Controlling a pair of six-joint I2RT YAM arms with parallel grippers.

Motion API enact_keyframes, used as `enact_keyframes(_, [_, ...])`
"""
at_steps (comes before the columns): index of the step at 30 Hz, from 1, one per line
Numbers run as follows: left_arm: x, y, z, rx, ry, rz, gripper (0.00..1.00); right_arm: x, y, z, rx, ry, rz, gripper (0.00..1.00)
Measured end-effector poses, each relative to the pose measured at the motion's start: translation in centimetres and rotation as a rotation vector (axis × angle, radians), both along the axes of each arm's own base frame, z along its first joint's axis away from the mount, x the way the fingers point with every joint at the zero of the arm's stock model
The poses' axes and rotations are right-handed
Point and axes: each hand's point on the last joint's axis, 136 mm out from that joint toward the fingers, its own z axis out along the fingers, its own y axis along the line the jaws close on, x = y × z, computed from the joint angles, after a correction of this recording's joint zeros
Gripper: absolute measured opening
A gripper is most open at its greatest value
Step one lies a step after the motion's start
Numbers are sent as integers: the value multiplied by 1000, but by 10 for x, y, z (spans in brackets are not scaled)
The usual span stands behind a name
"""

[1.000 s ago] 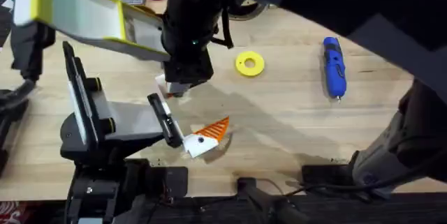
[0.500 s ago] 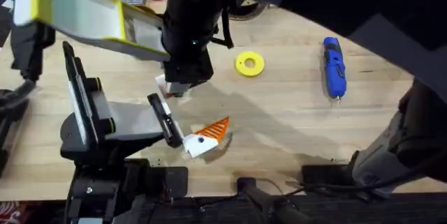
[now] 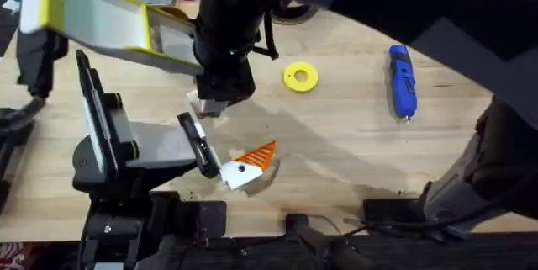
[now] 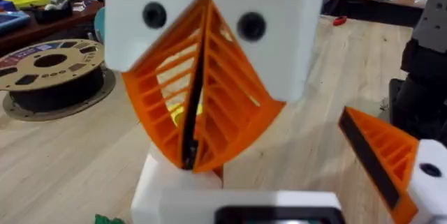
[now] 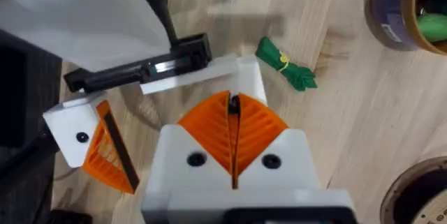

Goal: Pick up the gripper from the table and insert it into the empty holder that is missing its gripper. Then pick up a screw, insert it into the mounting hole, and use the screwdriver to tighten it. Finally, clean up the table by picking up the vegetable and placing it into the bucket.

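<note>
Right tool [image 5: 232,105]: orange ribbed pads pressed together, tips down against the holder [image 5: 241,70]. Whether the loose orange fingertip is pinched between them cannot be told. Left tool [image 3: 220,134]: set wide, the holder on its far side and its fitted orange finger [image 5: 112,155] on the near side. The vegetable [image 5: 286,63] lies on the bench [image 3: 353,144] just beyond the holder. The bucket [image 5: 384,8] stands farther off, green items inside. The screwdriver [image 3: 402,79] lies at the far right, well apart.
</note>
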Motion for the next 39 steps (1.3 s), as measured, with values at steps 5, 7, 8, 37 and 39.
enact_keyframes(5, [0,0,0,0,1,0,990,0,0,0,0,0,0,6])
enact_keyframes(7, [0,0,0,0,0,0,991,0,0,0,0,0,0,6])
enact_keyframes(8, [0,0,0,0,0,0,991,0,0,0,0,0,0,6])
enact_keyframes(37, [0,0,0,3,-7,-1,990,-1,0,0,-3,4,-6,994])
enact_keyframes(39, [0,0,0,3,-7,-1,990,-1,0,0,-2,4,-6,997])
